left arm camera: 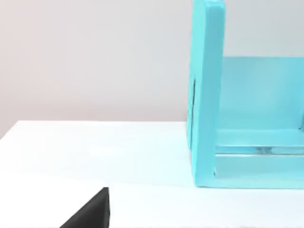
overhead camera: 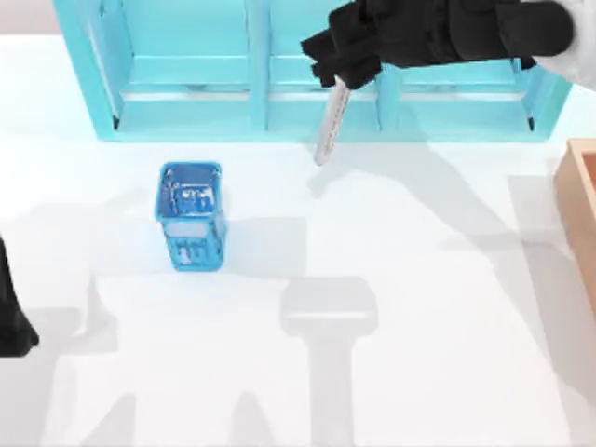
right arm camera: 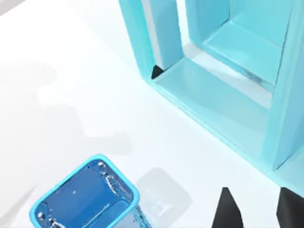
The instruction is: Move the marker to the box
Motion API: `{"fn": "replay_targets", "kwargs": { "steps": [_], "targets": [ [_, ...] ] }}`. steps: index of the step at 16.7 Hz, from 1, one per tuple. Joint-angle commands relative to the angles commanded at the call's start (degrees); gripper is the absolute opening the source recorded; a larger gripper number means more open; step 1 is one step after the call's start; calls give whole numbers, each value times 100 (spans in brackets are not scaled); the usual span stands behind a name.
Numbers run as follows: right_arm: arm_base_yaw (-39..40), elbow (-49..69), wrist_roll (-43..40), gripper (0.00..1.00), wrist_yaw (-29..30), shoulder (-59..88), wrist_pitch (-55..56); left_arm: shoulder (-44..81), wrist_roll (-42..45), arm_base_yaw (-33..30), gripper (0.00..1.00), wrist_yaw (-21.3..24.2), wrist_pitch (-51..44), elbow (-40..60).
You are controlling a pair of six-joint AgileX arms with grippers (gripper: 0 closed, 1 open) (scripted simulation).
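Jaws of right gripper [overhead camera: 337, 74] clamped on marker [overhead camera: 329, 126], hanging below them above counter [overhead camera: 419, 307]: carry step, next swinging toward box [overhead camera: 579, 200] far right; left gripper [overhead camera: 11, 326] parked.

Right gripper [overhead camera: 337, 74] raised, clamped shut — left arm [overhead camera: 13, 321] parked low at table's left edge.

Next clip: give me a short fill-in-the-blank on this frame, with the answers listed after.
1. The marker hangs from the ____ gripper, above the table.
2. The small mesh basket is coloured ____.
3. The box sits at the table's ____ edge in the top view.
4. Behind the marker stands a turquoise ____ unit.

Missing words: right; blue; right; shelf
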Motion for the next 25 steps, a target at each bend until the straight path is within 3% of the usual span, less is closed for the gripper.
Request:
{"fn": "replay_targets", "kwargs": {
  "steps": [5, 11, 14, 18, 25],
  "targets": [
    [-1142, -957, -859, 0, -266, -1115, -707, 0, 0, 0, 100, 0, 0, 0],
    [-3884, -1939, -1500, 0, -398, -2665, -1425, 0, 0, 0, 100, 0, 0, 0],
    [-4832, -2525, -2030, 0, -600, -3610, -1835, 0, 0, 0, 100, 0, 0, 0],
    [-5264, -2939, -2553, 0, -956, -4132, -2168, 0, 0, 0, 100, 0, 0, 0],
    [-5180, -3101, -2493, 0, -908, -4047, -1929, 0, 0, 0, 100, 0, 0, 0]
  ]
}}
